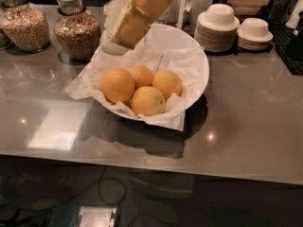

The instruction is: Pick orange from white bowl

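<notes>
The white bowl (196, 56) lined with crumpled white paper sits on the grey counter. Several oranges lie in it; the largest orange (117, 84) is at the left of the cluster, touching the others. My gripper (116, 39) comes down from the top of the view, blurred, its tip above the bowl's back-left rim, a little above and behind the largest orange. It holds nothing that I can see.
At least three glass jars of grain (75, 30) stand at the back left. Stacked plates with small white bowls (218, 25) stand at the back right. The grey counter (251, 117) has its front edge near the bottom.
</notes>
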